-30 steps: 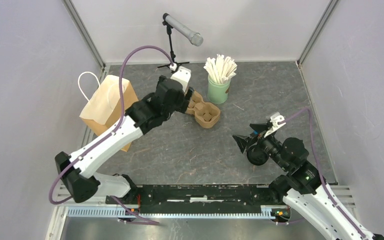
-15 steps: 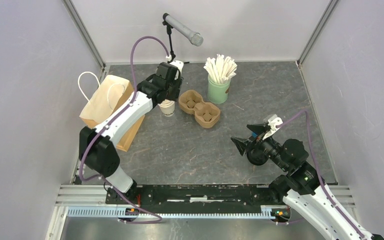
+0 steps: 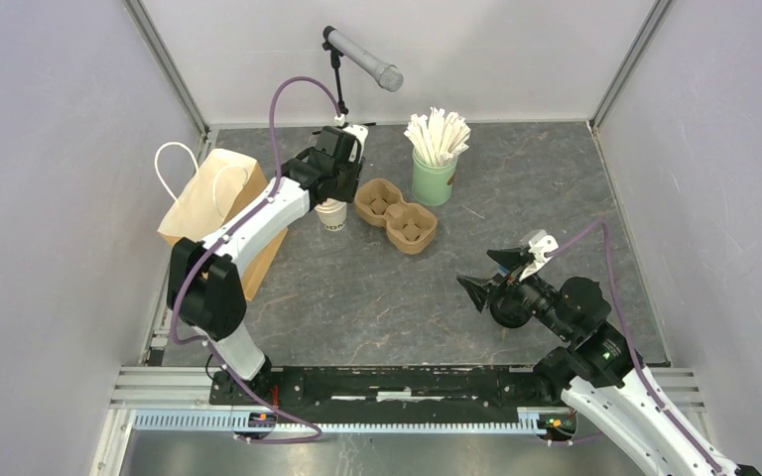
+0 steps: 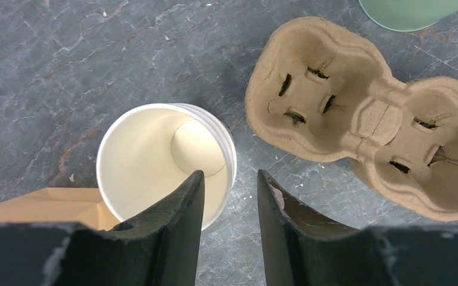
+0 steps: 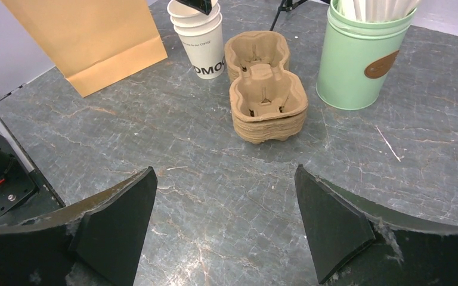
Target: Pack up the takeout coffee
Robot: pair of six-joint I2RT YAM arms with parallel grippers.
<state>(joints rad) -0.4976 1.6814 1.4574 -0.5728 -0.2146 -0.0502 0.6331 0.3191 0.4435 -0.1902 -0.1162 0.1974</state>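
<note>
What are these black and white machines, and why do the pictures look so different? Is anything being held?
They are two robot arms bolted to a grey table. One picture looks down from above; the other two come from cameras on each wrist. On the table lie a brown paper bag, a stack of cream-white paper cups without lids, brown cardboard cup carriers, a green tin of white sticks and a grey microphone. The left gripper has one finger inside the top cup and one outside, seemingly not squeezing yet. The right gripper is wide open, holding nothing.

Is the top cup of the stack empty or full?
Empty. The left wrist view looks into the top cup and shows its bare cream bottom.
</note>
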